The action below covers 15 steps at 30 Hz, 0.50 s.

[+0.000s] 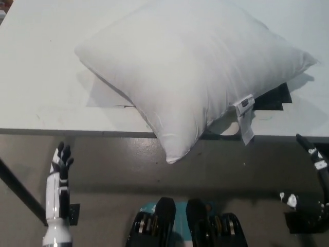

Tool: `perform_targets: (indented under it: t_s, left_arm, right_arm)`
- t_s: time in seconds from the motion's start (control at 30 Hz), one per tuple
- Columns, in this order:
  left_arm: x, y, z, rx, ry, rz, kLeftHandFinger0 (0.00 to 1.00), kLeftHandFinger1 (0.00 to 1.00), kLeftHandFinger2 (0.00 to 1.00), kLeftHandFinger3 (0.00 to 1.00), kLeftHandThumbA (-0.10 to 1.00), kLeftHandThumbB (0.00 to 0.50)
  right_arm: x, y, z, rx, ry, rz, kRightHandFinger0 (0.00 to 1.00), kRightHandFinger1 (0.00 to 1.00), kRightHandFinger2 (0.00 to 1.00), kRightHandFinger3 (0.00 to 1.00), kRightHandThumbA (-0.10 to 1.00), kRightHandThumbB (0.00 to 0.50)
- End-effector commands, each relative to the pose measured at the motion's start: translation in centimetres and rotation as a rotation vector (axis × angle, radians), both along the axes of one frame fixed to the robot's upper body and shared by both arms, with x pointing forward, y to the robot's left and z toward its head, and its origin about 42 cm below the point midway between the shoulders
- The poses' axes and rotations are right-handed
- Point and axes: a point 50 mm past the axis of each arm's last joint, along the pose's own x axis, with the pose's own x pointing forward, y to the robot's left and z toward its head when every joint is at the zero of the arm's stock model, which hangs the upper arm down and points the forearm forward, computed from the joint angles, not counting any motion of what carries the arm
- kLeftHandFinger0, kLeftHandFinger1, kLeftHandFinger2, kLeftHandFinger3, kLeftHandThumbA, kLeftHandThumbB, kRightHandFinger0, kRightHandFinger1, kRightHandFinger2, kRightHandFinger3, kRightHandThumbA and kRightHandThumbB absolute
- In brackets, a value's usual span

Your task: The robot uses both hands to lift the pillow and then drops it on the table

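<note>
Resting flat on the table (41, 77), the pillow (190, 72) fills the centre toward 12 o'clock, its near corner hanging over the table's front edge, a tag (245, 117) dangling at its lower right above a dark sheet (273, 98) underneath. Judged from this: either dropped already or not yet lifted, with neither hand touching it. Below the edge at 8 o'clock, the left hand (59, 177), upright, fingers apart, holding nothing. At 4 o'clock, the right hand (311, 180), partly cropped, fingers spread, empty.
</note>
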Motion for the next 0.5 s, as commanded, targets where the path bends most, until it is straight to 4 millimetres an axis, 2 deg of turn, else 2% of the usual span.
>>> perform_targets:
  t_s: [0.0,0.17,0.2,0.47]
  left_arm:
    - [0.1,0.7,0.6,0.008,-0.055,0.025,1.00,1.00,1.00,1.00,1.00,0.059]
    - [-0.6,0.5,-0.1,0.011,-0.032,0.024,1.00,1.00,1.00,1.00,1.00,0.049]
    - [-0.6,0.6,-0.1,0.015,-0.030,0.019,1.00,1.00,1.00,1.00,1.00,0.041]
    - [-1.2,0.6,-0.4,0.001,-0.020,0.020,1.00,1.00,1.00,1.00,1.00,0.061]
  right_arm:
    - [0.3,0.1,0.6,-0.009,-0.062,0.021,1.00,1.00,1.00,1.00,1.00,0.158]
    - [0.0,0.1,0.2,-0.002,-0.049,0.037,1.00,1.00,1.00,1.00,1.00,0.138]
    - [0.0,0.1,0.1,-0.016,-0.046,0.034,1.00,1.00,1.00,1.00,1.00,0.149]
    - [-0.5,0.1,-0.3,-0.029,-0.043,0.035,1.00,1.00,1.00,1.00,1.00,0.139]
